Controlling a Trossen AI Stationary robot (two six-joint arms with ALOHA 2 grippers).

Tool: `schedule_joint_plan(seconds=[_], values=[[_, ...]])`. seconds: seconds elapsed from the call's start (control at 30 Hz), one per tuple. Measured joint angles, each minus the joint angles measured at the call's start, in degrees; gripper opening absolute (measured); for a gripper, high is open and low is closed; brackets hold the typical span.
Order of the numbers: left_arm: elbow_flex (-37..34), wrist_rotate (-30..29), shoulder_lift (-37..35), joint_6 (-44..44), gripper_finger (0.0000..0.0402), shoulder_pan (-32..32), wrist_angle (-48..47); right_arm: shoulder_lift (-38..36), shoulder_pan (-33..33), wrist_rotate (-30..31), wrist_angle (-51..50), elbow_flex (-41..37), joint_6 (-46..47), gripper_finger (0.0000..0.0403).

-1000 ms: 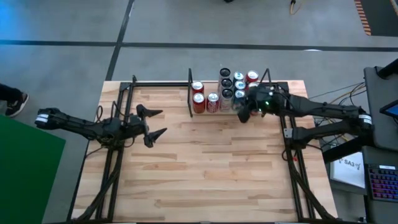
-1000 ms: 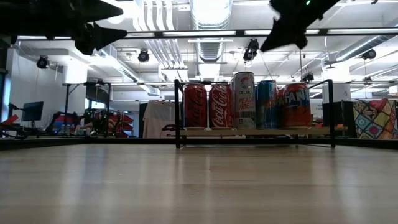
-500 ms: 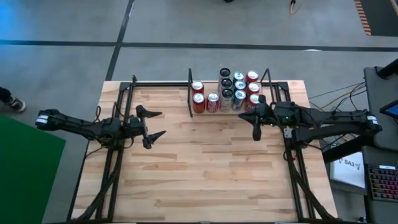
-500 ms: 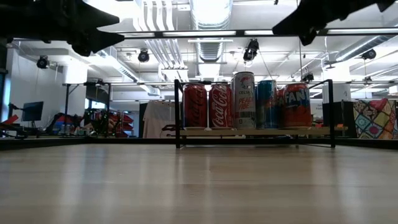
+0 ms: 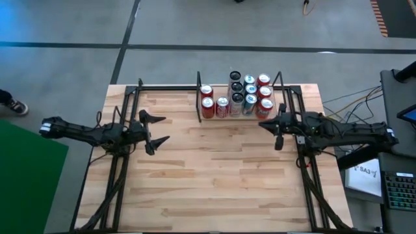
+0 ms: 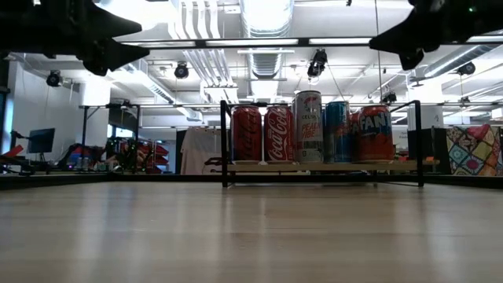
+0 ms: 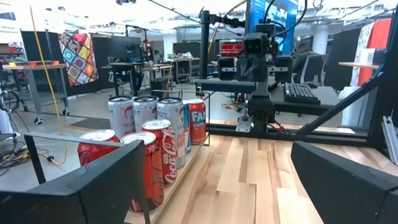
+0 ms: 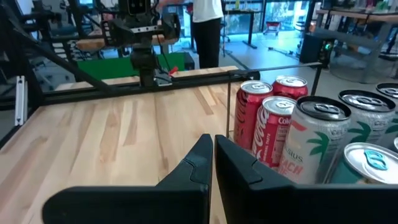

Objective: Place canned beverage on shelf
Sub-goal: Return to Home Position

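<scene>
Right tool (image 8: 212, 149): fingers pressed together, nothing between them. It hangs above the counter (image 5: 214, 175), just off the front right corner of the shelf (image 6: 314, 167), clear of the cans (image 5: 237, 94). Left tool (image 5: 162, 129): fingers spread wide, empty, over the counter's left side, well apart from the shelf. In the low view both tools are only dark silhouettes cut off by the top edge, fingers showing in outline. The shelf sits at the counter's far edge, right of centre; the cans stand upright on it, packed close in rows. Low view shows only the front row: two red cans (image 6: 247, 134), a taller white can (image 6: 307, 126), a blue can (image 6: 336, 130), an orange can (image 6: 376, 132); the rows behind are hidden. From above, labels are unreadable. Right wrist view cuts off the nearest cans at the frame edge. A person (image 8: 208, 28) stands beyond the counter, head out of frame.
</scene>
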Motion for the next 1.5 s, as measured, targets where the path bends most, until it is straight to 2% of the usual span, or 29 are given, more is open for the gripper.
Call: schedule_joint_plan(seconds=[0.2, 0.5, 0.6, 0.83, 1.1, 1.5], values=[[-1.23, 0.00, -0.99, -1.34, 0.0389, 0.00, 0.12, -6.74, 0.00, 0.00, 0.09, -4.26, -0.08, 0.0009], [-8.55, 1.66, -4.04, -2.85, 0.0389, 0.00, 10.75, -19.42, -0.02, -2.17, 2.05, -12.84, 0.00, 0.0009], [-8.88, 2.65, -5.81, -3.21, 0.0389, -0.02, 10.52, -23.80, -0.02, -2.86, 1.79, -15.00, -0.02, 0.0009], [-7.81, 2.85, -10.58, -2.67, 0.0389, 0.00, 2.58, -22.41, -0.02, -4.09, 5.01, -18.80, -1.15, 0.0009], [-6.60, 2.48, -22.58, -2.14, 0.0389, 0.00, -11.70, -23.63, -0.15, -3.86, 6.55, -20.55, -3.70, 0.0009], [-8.88, 2.10, -23.08, -2.63, 0.0389, 0.11, -13.75, -22.66, -0.16, -4.36, 5.32, -23.15, -6.20, 0.0009]])
